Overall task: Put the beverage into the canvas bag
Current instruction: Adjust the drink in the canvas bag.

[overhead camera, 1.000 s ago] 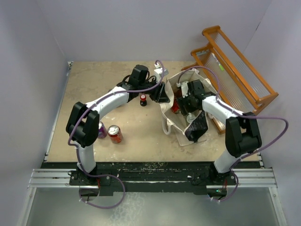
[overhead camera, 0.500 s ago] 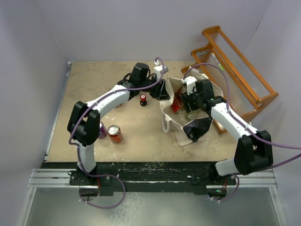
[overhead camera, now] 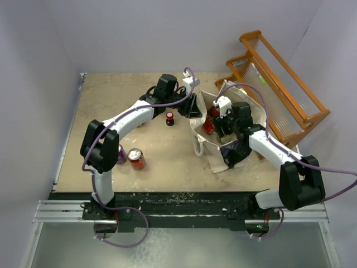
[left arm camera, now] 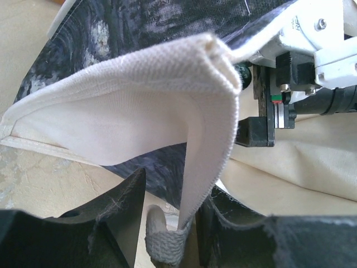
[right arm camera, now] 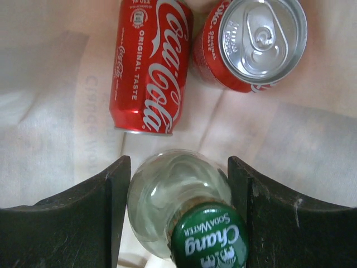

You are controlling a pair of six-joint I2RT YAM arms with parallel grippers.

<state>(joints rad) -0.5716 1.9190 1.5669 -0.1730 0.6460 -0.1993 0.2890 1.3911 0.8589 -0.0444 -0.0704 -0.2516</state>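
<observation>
Right claw (right arm camera: 179, 181) clamped on the bottle (right arm camera: 167, 195), a clear glass soda water with a green cap, at the bottom centre of the right wrist view, a finger pressed to each side. The bottle hangs cap toward the lens inside the bag (overhead camera: 207, 146), whose cream lining fills the frame behind it. It is not yet let go, and whether its base touches the bag's floor cannot be told.

Above it in that frame lie two drinks already in the bag. A cola can (right arm camera: 150, 67) lies on its side at upper centre, and a second can (right arm camera: 254, 42) shows its silver top at upper right, just beside the first.

Left claw (left arm camera: 173, 220) grasps the bag's rim, with a fold of canvas and a webbing handle running down between its fingers at the bottom of the left wrist view. This holds the mouth open.

From above, the bag sits right of centre on the bench (overhead camera: 111, 111), with the rack (overhead camera: 279, 78) just beside it at upper right.

By this showing the placing is nearly done: the beverage is within the bag, and what is left is to lower it, release it and lift clear. A purple can (overhead camera: 121, 153) and a red can (overhead camera: 136, 158) at lower left, and a small red-capped bottle (overhead camera: 169, 118) at centre, stand on the bench outside the bag.
</observation>
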